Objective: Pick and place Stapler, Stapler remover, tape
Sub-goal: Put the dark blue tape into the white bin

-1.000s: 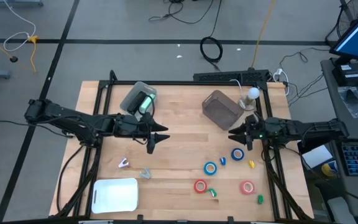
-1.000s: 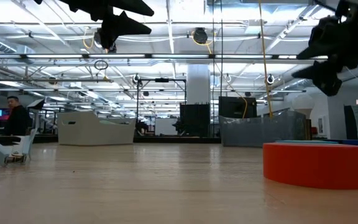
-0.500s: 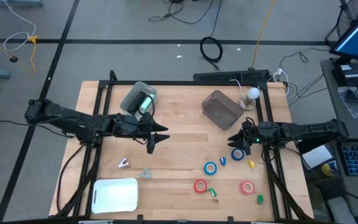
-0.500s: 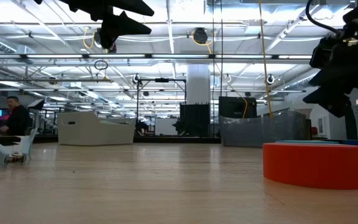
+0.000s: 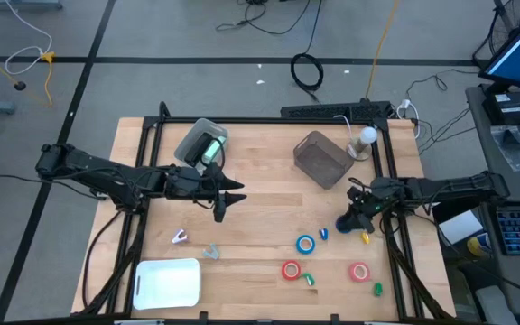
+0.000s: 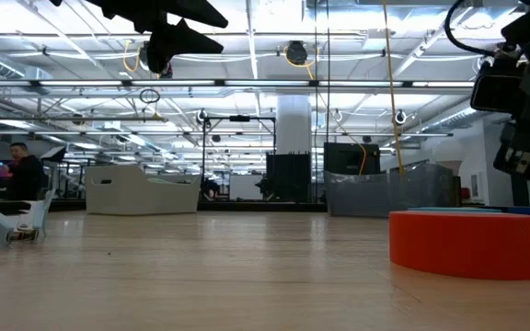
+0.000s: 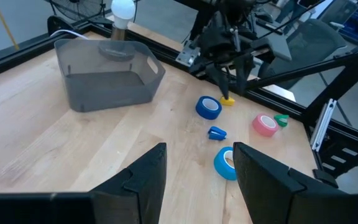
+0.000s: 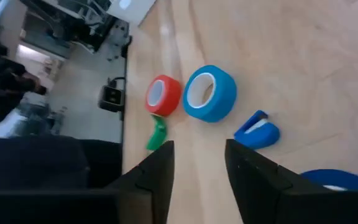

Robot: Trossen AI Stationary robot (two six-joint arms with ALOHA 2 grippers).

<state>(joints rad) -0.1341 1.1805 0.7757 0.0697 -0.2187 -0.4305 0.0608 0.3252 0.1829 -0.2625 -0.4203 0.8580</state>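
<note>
- Scanning the bench [image 5: 269, 212] from its left side: a white tray [image 5: 168, 282] lies at the near left corner, with a small pale pinkish item [image 5: 180, 237] and a greyish one [image 5: 211, 252] just beyond it; either could be the stapler remover, too small to tell.
- Left end effector [image 5: 231, 200] hangs over mid-bench, fingers spread with nothing between them. It waits.
- A box with a green item [image 5: 203, 144] sits at the far left; I cannot say whether that is the stapler.
- Grey bin [image 5: 322, 159], right of centre at the far side, looks empty from the left wrist view.
- Tape: one blue roll [image 5: 306, 244] lies near a small blue piece [image 5: 324, 234]; two red rolls [image 5: 291, 270] [image 5: 359, 272] lie along the near edge. The second blue roll [image 7: 208, 107] shows whole only in the left wrist view, directly under the right arm.
- Right end effector [image 7: 227, 84] slants down just over that roll, beside a yellow piece [image 7: 227, 101]. Its fingers stand slightly parted, gripping nothing.
- Handling, my judgement: rolls are light, stiff rings with a smooth outer face that may skid on the wood. Best hold is one finger in the pale core, one outside, or a pinch across the ring.
- Hidden: from above, the right arm partly covers its target roll. Contact between fingertips and roll cannot be confirmed.
</note>
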